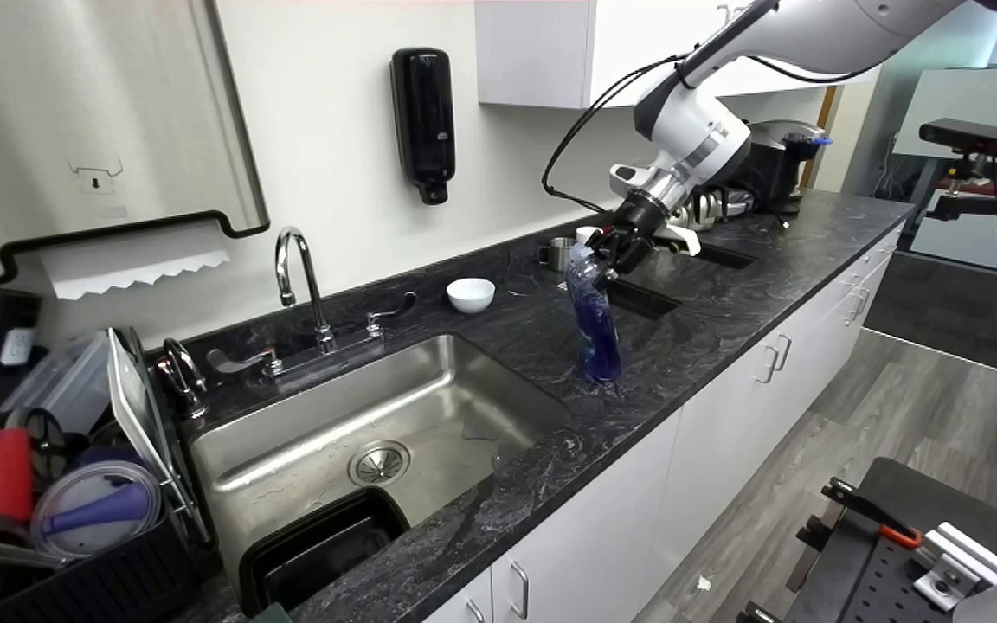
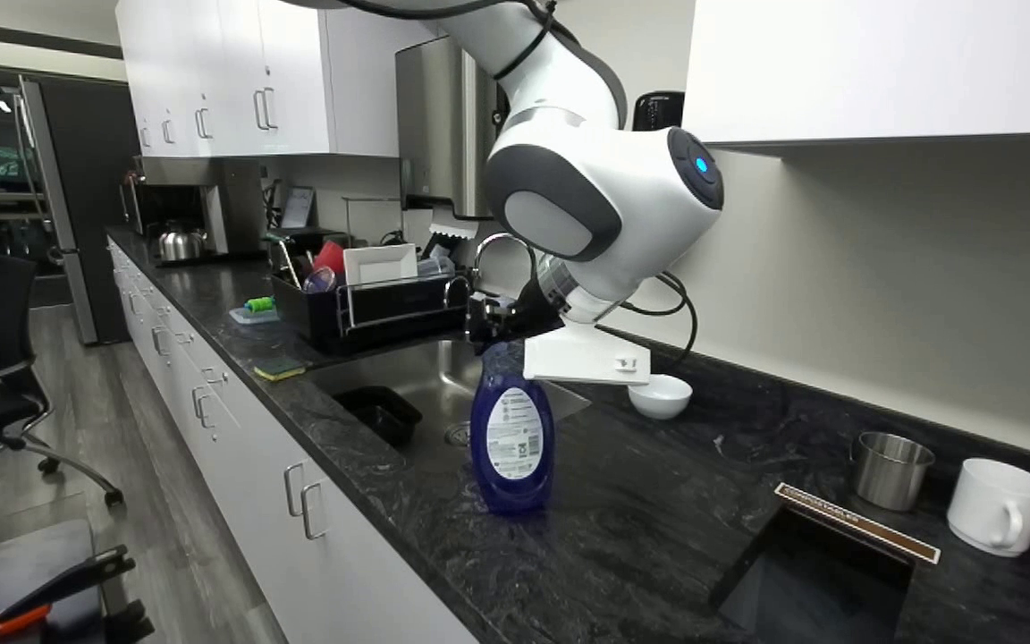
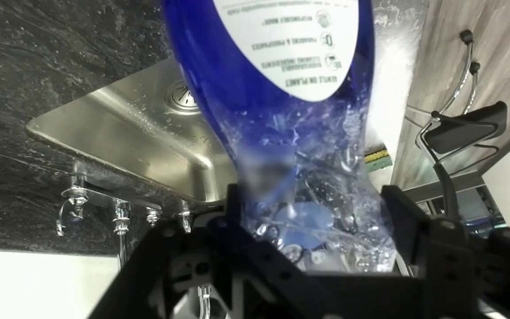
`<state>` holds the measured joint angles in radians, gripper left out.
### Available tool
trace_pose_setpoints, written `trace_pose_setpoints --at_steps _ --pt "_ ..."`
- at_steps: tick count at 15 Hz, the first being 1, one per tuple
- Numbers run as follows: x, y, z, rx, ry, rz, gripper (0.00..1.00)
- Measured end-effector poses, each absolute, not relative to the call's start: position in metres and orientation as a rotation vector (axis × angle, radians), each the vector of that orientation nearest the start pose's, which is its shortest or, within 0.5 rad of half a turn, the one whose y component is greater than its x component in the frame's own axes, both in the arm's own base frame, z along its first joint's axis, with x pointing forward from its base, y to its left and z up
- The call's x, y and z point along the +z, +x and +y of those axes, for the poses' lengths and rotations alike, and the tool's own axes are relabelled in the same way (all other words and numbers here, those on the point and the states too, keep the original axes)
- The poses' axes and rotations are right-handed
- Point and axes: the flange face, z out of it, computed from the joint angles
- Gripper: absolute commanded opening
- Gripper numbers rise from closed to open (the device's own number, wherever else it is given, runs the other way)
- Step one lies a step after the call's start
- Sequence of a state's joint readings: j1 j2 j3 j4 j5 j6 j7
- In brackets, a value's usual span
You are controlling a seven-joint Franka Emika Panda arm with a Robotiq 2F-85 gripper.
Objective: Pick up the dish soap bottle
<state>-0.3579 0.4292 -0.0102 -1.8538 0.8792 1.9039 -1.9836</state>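
Observation:
The dish soap bottle (image 1: pixel 595 333) is translucent blue with a clear upper part and a white label; it also shows in an exterior view (image 2: pixel 513 429) and in the wrist view (image 3: pixel 272 88). It leans slightly, top end in the jaws. Its base is at or just over the dark counter; I cannot tell whether it touches. My gripper (image 1: pixel 604 255) comes down at a slant onto the bottle's top, also seen in an exterior view (image 2: pixel 493 331). In the wrist view my gripper (image 3: pixel 311 199) has a finger against each side of the clear top. The cap end is hidden by the palm.
The steel sink (image 1: pixel 455 372) with a black tub (image 1: pixel 325 545) lies beside the bottle. A white bowl (image 1: pixel 470 295) and faucet (image 1: pixel 308 285) stand near the wall. A metal cup (image 2: pixel 892 470), white mug (image 2: pixel 998 505) and counter cutout (image 2: pixel 823 572) are nearby. A dish rack (image 2: pixel 390 304) stands beyond.

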Motion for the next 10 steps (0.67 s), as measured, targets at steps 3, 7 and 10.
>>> trace_pose_setpoints --at_steps 3,7,10 --pt "0.285 0.582 -0.185 -0.745 -2.012 -1.281 0.52" --pt "0.28 0.577 -0.204 -0.764 -1.991 -1.247 0.52" --pt "0.276 0.575 -0.217 -0.797 -1.966 -1.238 0.52"
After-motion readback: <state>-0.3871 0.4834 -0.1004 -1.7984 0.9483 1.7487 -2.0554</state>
